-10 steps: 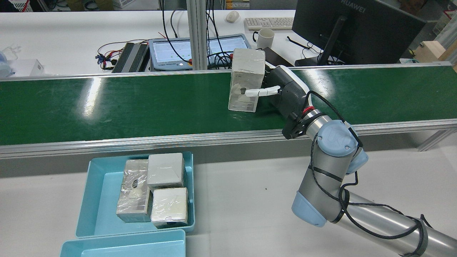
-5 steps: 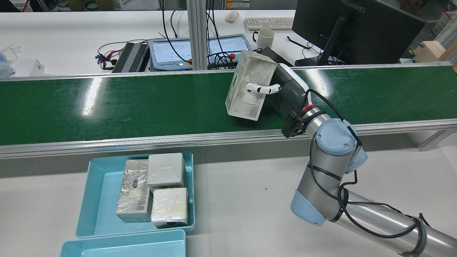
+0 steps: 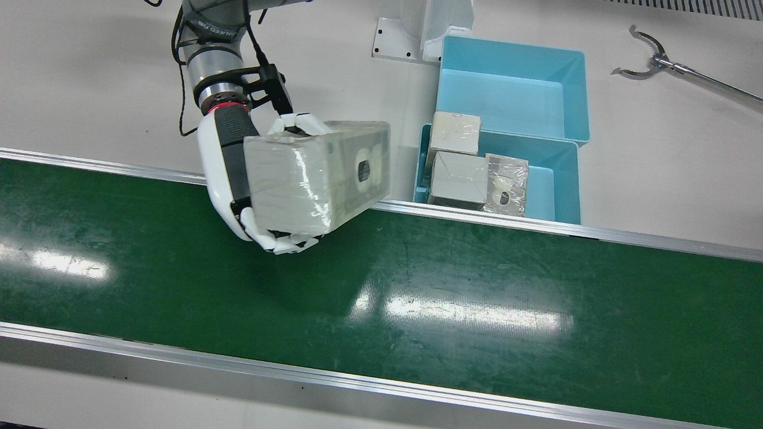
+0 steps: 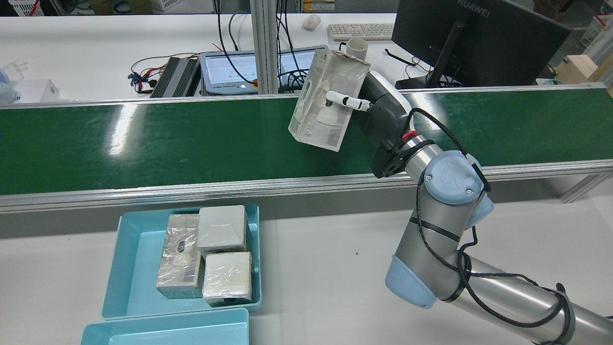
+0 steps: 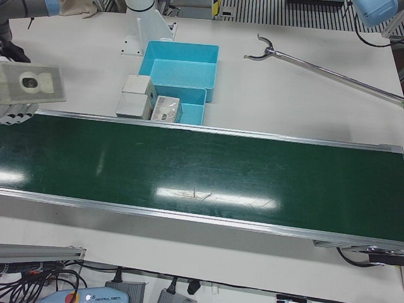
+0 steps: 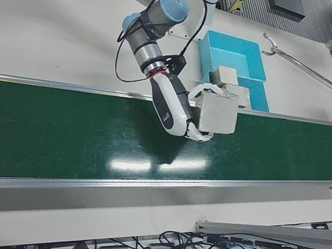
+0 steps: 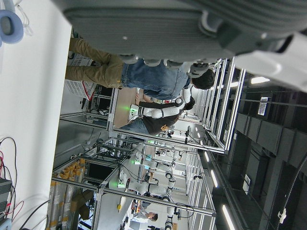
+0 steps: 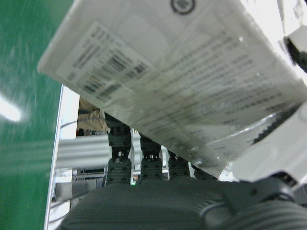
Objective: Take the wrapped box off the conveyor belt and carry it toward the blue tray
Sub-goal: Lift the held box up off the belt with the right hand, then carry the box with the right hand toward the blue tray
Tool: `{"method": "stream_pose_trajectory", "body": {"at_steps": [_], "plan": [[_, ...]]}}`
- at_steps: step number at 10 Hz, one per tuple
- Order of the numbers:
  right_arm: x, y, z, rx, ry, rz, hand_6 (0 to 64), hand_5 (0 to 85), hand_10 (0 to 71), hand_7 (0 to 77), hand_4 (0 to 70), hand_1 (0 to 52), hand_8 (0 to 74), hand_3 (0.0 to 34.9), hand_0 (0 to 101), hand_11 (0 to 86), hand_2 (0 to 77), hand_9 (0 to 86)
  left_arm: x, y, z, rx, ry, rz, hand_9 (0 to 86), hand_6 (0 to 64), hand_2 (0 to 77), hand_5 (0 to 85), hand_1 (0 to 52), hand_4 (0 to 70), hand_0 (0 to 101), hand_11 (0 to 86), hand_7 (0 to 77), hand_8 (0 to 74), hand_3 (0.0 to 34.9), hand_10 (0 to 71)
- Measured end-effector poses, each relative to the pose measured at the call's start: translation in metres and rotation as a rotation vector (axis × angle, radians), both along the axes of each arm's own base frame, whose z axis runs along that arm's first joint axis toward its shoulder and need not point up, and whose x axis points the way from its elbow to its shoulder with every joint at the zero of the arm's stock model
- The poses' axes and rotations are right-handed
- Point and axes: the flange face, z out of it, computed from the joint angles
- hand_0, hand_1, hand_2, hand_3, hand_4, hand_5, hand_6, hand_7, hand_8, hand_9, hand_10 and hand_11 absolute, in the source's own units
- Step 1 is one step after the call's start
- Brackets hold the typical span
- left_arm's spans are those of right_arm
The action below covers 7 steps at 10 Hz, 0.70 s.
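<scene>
The wrapped box [image 3: 316, 176] [image 4: 325, 100] is a pale carton in clear film, held tilted above the green conveyor belt [image 3: 417, 298] [image 4: 167, 139]. My right hand [image 3: 229, 161] [image 4: 383, 115] [image 6: 175, 104] is shut on it, white fingers [image 3: 286, 243] across its sides. The box fills the right hand view [image 8: 182, 81] and shows at the left edge of the left-front view [image 5: 33, 83]. The blue tray [image 3: 563, 179] [image 4: 136, 254] lies beside the belt's robot side and holds three wrapped boxes [image 4: 222, 230]. Only the palm of my left hand [image 7: 158, 24] shows, facing away from the table.
A second, empty blue tray [image 3: 512, 89] [image 4: 167, 330] sits next to the first. A long metal grabber tool [image 3: 656, 59] [image 5: 315, 66] lies on the white table. Beyond the belt stand a monitor [image 4: 469, 38], a mug [image 4: 357, 48] and cables.
The right hand has lifted the wrapped box off the belt, tilted it and carried it up and slightly left in the rear view. The boxes in the tray have not moved.
</scene>
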Motion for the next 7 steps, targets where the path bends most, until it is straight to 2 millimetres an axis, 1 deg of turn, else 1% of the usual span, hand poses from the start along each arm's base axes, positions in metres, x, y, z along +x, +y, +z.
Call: {"method": "stream_pose_trajectory", "body": {"at_steps": [1,2,3,4,5,6,7], "plan": [[-0.023,0.021,-0.021,0.020,-0.001,-0.010,37.1,64.4,67.1,52.9,15.3,1.6,55.6,0.0,39,46.4,40.9,61.1,0.000,0.000,0.000,0.000,0.000,0.000,0.0,0.5,0.5,1.1,0.0,0.5,0,0.5,0.5,0.5,0.0,0.5],[-0.044,0.041,-0.036,0.031,0.001,-0.016,38.2,66.0,69.8,56.2,15.3,1.6,58.4,0.0,39,52.9,40.9,65.4,0.000,0.000,0.000,0.000,0.000,0.000,0.0,0.0,1.1,1.1,0.0,0.5,0,0.5,0.5,0.5,0.0,0.0],[-0.063,0.058,-0.046,0.039,0.012,-0.017,38.2,66.0,69.8,56.2,15.3,1.6,58.4,0.0,39,52.9,40.9,65.4,0.000,0.000,0.000,0.000,0.000,0.000,0.0,0.0,1.1,1.1,0.0,0.5,0,0.5,0.5,0.5,0.0,0.0],[-0.077,0.070,-0.052,0.047,0.028,-0.016,38.7,69.3,71.4,63.3,15.3,0.5,64.9,0.0,40,71.4,49.6,70.9,0.000,0.000,0.000,0.000,0.000,0.000,0.5,0.5,0.5,1.1,0.0,0.5,0,0.0,0.5,0.5,0.0,0.5],[-0.093,0.076,-0.055,0.053,0.043,-0.016,39.3,69.8,69.8,67.6,15.8,0.5,67.6,0.0,42,70.4,50.2,70.4,0.000,0.000,0.000,0.000,0.000,0.000,0.5,0.5,0.5,1.1,0.0,0.0,0,0.0,0.5,0.5,0.0,0.5],[-0.112,0.079,-0.057,0.058,0.052,-0.021,39.3,69.8,69.8,67.6,15.8,0.5,67.6,0.0,42,70.4,50.2,70.4,0.000,0.000,0.000,0.000,0.000,0.000,0.5,0.5,0.5,1.1,0.0,0.5,0,0.5,0.5,0.5,0.0,0.5],[-0.132,0.081,-0.061,0.062,0.053,-0.031,39.8,69.3,61.6,69.3,16.4,0.5,66.5,0.5,43,70.4,50.7,69.8,0.000,0.000,0.000,0.000,0.000,0.000,0.0,0.5,0.5,1.1,0.0,0.5,0,0.5,0.5,0.5,0.0,0.0]]}}
